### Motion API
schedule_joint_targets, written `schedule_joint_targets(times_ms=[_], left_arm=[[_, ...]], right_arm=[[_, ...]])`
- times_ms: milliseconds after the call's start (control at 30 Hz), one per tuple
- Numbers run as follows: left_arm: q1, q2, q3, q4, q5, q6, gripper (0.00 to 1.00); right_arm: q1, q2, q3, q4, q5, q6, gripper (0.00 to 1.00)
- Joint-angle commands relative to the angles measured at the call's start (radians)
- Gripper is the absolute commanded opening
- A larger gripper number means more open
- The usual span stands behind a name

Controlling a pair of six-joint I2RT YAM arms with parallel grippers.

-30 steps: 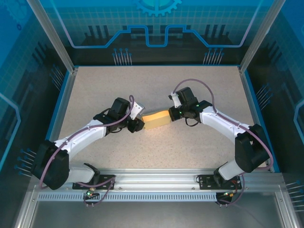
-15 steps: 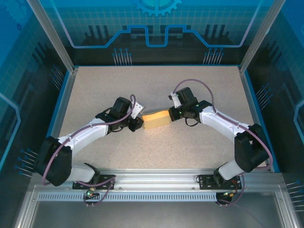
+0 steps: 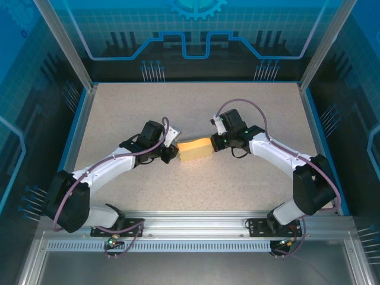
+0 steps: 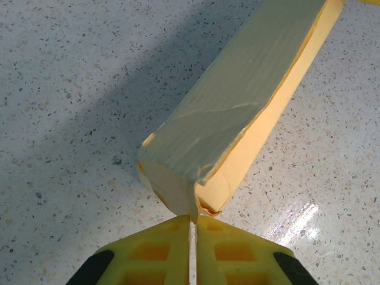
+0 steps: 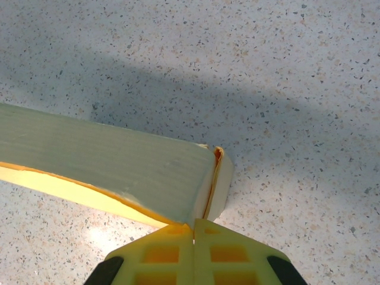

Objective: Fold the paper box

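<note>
The paper box (image 3: 195,149) sits near the middle of the table (image 3: 196,196). The left gripper (image 3: 174,152) meets its 9 o'clock end and the right gripper (image 3: 215,142) its 3 o'clock end. From above, both fingertip pairs are hidden under the wrists.

In the left wrist view the fingers (image 4: 160,249) are pressed together on a thin sliver of card. The box runs off-frame toward 1 o'clock.

In the right wrist view the fingers (image 5: 228,252) are likewise closed on the box's corner edge. Its far end is cut off at 9 o'clock.
</note>
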Motion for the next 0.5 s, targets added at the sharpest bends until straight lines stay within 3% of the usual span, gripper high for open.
schedule_joint_targets(times_ms=[0,467], left_arm=[[-0.007,-0.019,0.041,0.007,0.035,-0.056,0.09],[-0.007,-0.028,0.050,0.026,0.101,-0.244,0.04]], right_arm=[[0.020,0.002,0.001,0.007,-0.011,-0.004,0.00],[0.033,0.016,-0.013,0.024,-0.012,0.004,0.00]])
